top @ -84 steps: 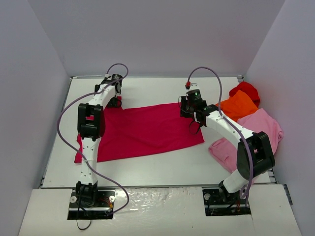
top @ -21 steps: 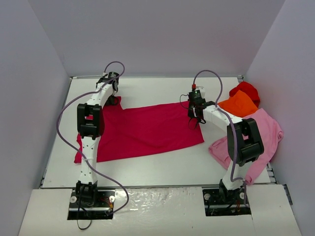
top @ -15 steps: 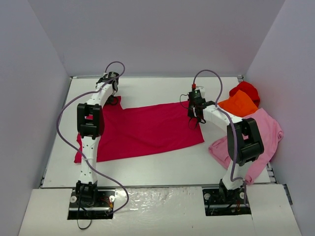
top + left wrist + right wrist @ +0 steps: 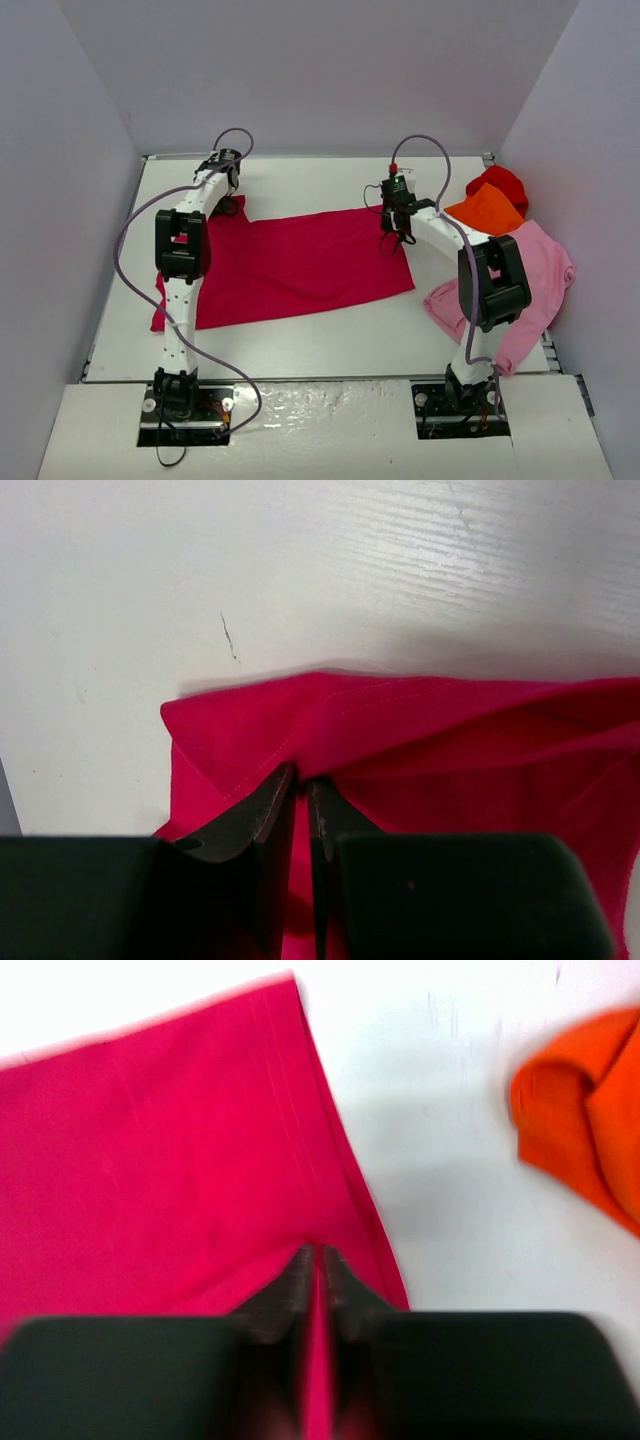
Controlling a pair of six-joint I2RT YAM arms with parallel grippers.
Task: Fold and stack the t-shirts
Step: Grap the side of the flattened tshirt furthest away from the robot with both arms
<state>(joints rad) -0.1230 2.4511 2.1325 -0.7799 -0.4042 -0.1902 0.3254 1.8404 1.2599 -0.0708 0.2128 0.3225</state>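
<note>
The crimson t-shirt [image 4: 290, 265] lies spread flat across the middle of the table. My left gripper [image 4: 228, 205] is at its far left corner. In the left wrist view the jaws [image 4: 300, 780] are pinched shut on a raised fold of that crimson cloth [image 4: 420, 730]. My right gripper [image 4: 393, 236] sits at the shirt's far right edge. In the right wrist view its jaws [image 4: 318, 1255] stand nearly together, with a thin ridge of the crimson cloth [image 4: 180, 1140] between them. The orange t-shirt [image 4: 487, 212], the bright red t-shirt [image 4: 500, 183] and the light pink t-shirt [image 4: 520, 275] lie heaped at the right.
The orange shirt [image 4: 590, 1150] shows to the right of my right gripper, across a strip of bare white table [image 4: 450, 1160]. Grey walls enclose the table on the left, far and right sides. Bare table [image 4: 300, 570] lies beyond the left gripper.
The left gripper has closed on the shirt's far left corner. The right gripper has shifted slightly toward the far edge, pinching the cloth. The shirt itself has hardly moved.
</note>
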